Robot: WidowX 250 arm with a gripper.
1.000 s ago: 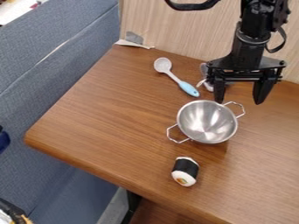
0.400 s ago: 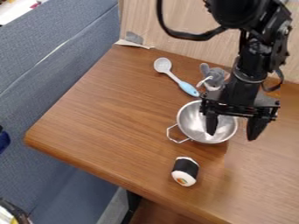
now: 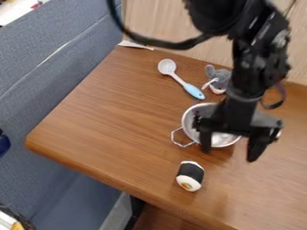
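Camera view: one claw (image 3: 231, 147), spread and empty, over one metal bowl (image 3: 190, 122); one sushi roll (image 3: 190, 176), apart, on the table (image 3: 102, 123). I judge fingertip clearance from the rim essential.

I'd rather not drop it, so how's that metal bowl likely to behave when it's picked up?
The metal bowl should stay stiff, judging by its shiny metal wall. That smooth surface may be slippery. Lifted only by its wire handle, it would probably tip, since the handle sticks out sideways.
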